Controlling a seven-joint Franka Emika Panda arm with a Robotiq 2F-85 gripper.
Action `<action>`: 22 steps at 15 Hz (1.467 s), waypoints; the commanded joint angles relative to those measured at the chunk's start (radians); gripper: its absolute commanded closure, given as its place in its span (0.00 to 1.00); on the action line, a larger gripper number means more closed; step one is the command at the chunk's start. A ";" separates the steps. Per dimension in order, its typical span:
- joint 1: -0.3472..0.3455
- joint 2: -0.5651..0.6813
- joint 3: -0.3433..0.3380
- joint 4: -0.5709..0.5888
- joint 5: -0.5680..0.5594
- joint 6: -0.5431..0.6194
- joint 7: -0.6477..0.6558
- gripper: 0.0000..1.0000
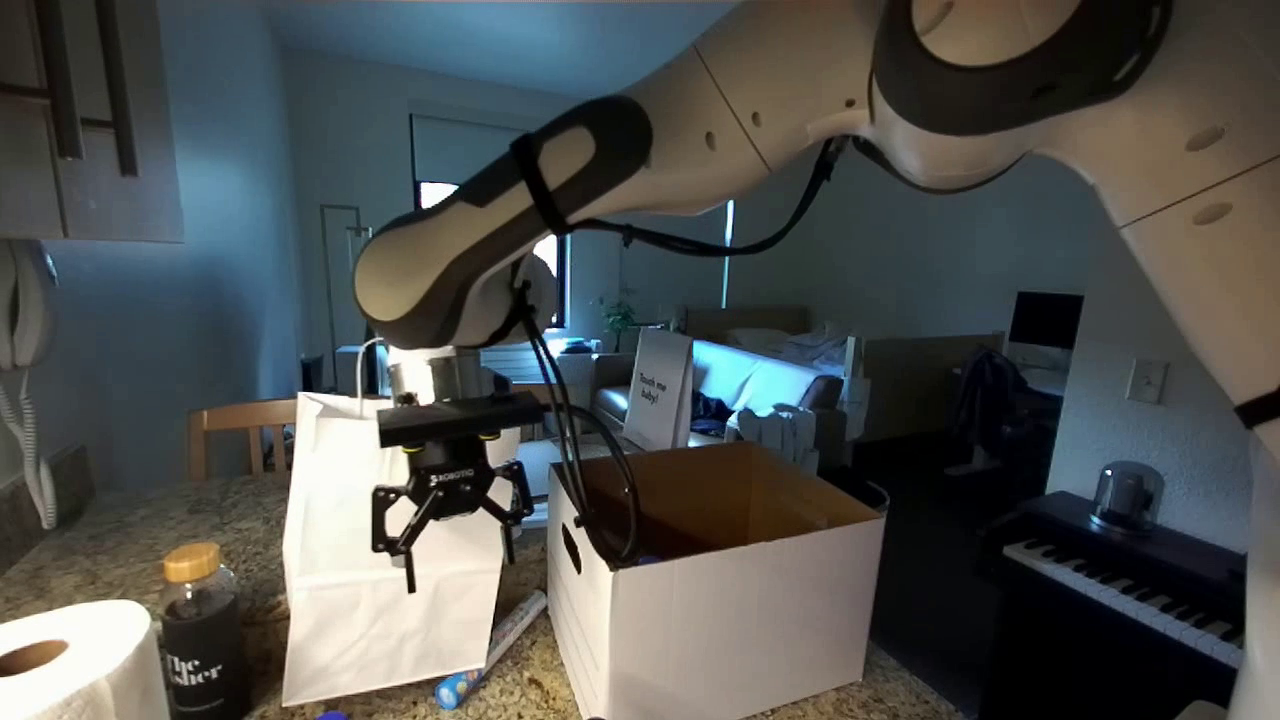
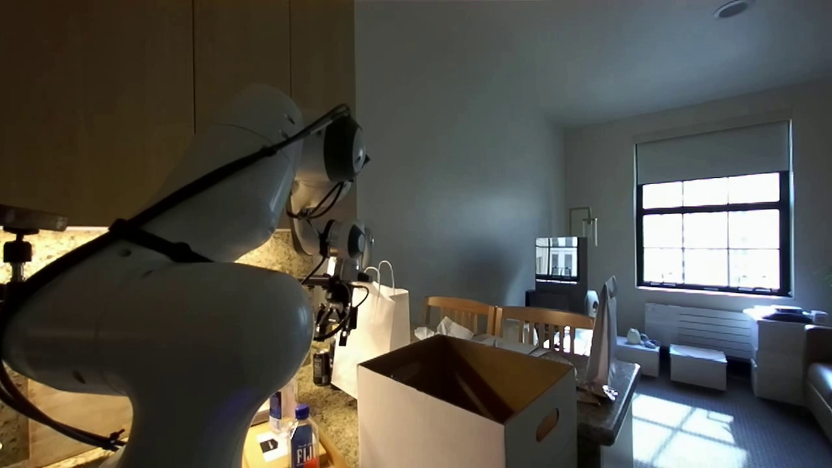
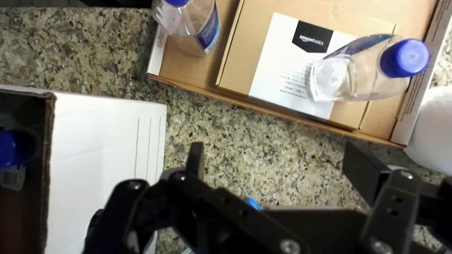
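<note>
- In an exterior view, the black two-fingered gripper (image 1: 460,558) hangs spread before a white paper bag (image 1: 385,620).
- In an exterior view, an open white cardboard box (image 2: 429,429) partly hides the bag.
- In the wrist view, a shallow brown cardboard tray (image 3: 197,70) holds clear, blue-capped plastic bottles (image 3: 363,76).

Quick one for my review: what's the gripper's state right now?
Gripper: open, jaws spread wide, holding nothing.

And there's a wall phone (image 1: 22,305), coiled cord (image 1: 39,470) dangling; a clear dome (image 1: 1127,497) stands on the dark piano (image 1: 1125,603); wooden chairs (image 2: 549,317) sit side by side; sunlight (image 2: 695,448) brightens the floor (image 2: 773,409)!
</note>
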State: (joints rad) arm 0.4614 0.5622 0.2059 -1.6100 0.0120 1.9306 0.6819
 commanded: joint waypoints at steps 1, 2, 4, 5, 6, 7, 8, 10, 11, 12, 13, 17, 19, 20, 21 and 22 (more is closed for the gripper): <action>0.042 0.058 0.001 0.083 -0.040 -0.070 -0.066 0.00; 0.050 0.049 -0.012 0.078 -0.058 -0.065 -0.059 0.00; 0.054 0.057 -0.011 0.072 -0.037 -0.043 -0.029 0.00; 0.057 0.058 -0.012 0.077 -0.041 -0.046 -0.029 0.00; 0.057 0.058 -0.013 0.080 -0.042 -0.048 -0.030 0.00; 0.035 0.040 -0.010 0.045 -0.015 -0.030 -0.041 0.00; 0.007 0.015 0.000 -0.005 0.019 -0.002 -0.075 0.00; -0.008 -0.017 0.000 -0.056 0.035 0.014 -0.104 0.00; -0.015 -0.033 0.001 -0.084 0.029 0.021 -0.133 0.00; -0.018 -0.059 -0.001 -0.120 0.019 0.015 -0.156 0.00; -0.025 -0.084 -0.001 -0.155 0.014 0.007 -0.188 0.00; -0.032 -0.180 0.006 -0.267 -0.013 -0.037 -0.294 0.00; -0.029 -0.216 0.015 -0.309 -0.022 -0.045 -0.333 0.00; -0.026 -0.232 0.021 -0.329 -0.028 -0.040 -0.342 0.00; -0.020 -0.245 0.027 -0.345 -0.036 -0.034 -0.341 0.00; -0.014 -0.253 0.032 -0.356 -0.048 -0.020 -0.330 0.00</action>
State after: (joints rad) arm 0.4482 0.3810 0.2153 -1.8805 -0.0038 1.8847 0.3738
